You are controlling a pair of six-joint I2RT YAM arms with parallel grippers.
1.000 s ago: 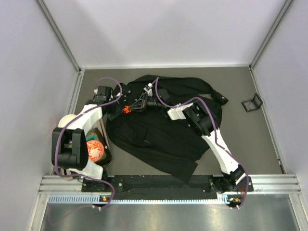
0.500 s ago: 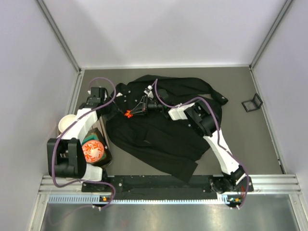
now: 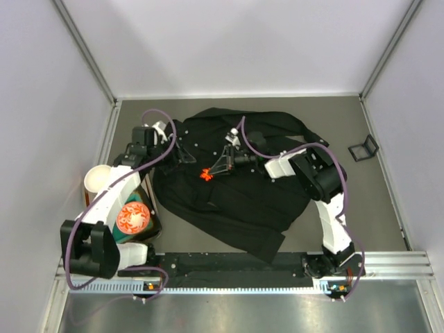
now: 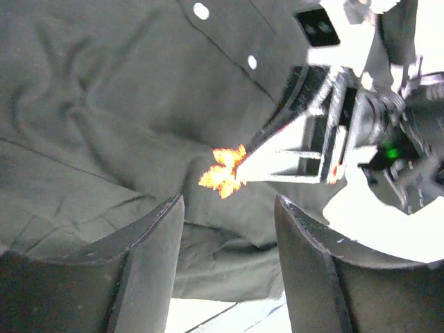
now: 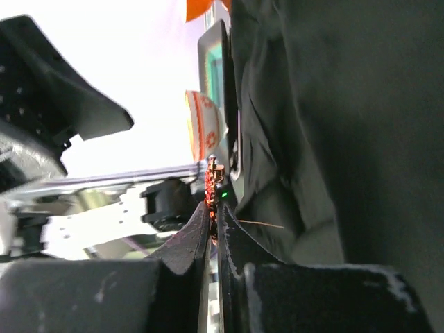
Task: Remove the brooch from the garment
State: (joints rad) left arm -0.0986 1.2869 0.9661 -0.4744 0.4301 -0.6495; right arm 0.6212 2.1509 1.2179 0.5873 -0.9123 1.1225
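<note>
The garment (image 3: 239,184) is a black wrinkled shirt spread over the middle of the table. My right gripper (image 3: 210,172) is shut on the brooch (image 3: 205,174), a tiny red-orange leaf, just above the shirt's left front. In the right wrist view the brooch (image 5: 212,179) stands edge-on between the shut fingertips (image 5: 200,225), apart from the fabric (image 5: 333,111) on the right. In the left wrist view the brooch (image 4: 223,174) shows at the tip of the right gripper's fingers (image 4: 277,149), over the shirt (image 4: 104,125). My left gripper (image 3: 182,155) is open and empty beside it, by the collar.
A round orange bowl with white pattern (image 3: 133,218) lies on a dark tray at the left, near the left arm's base. A white cup (image 3: 94,178) stands beside it. A small black stand (image 3: 363,148) sits at the right. Grey walls enclose the table.
My right gripper has carried the brooch to the right and nearer, away from the collar. My left gripper is still by the shirt's collar area.
</note>
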